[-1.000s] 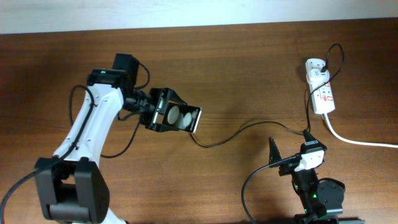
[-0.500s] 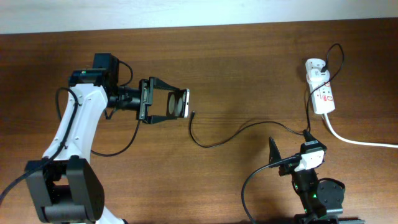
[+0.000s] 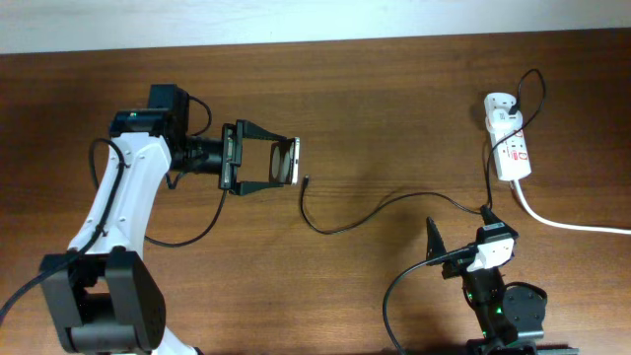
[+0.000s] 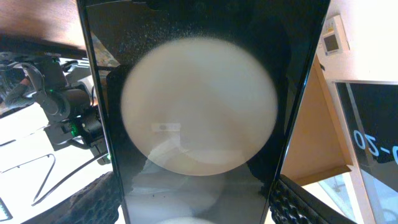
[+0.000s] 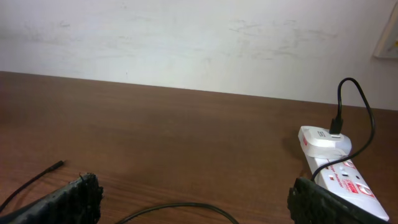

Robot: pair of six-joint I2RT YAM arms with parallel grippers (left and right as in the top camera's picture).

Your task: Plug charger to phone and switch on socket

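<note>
Here, phone (image 3: pixel 284 163) within left pincer (image 3: pixel 294 164), charger tip (image 3: pixel 308 181) beside

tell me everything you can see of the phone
The phone is a glossy black slab with a large pale round spot and a second one cut off below it. The left gripper clamps its long edges, holding it almost edge-on to the overhead camera. The charger tip lies close by, not plugged in.

- Overhead: straight down on the whole table (image 3: pixel 394 99).
- Left wrist: phone (image 4: pixel 199 112) close ahead of the left gripper (image 4: pixel 198 202), filling the view.
- Right wrist: low, level; socket (image 5: pixel 339 165) ahead-right, shared with overhead.
</note>
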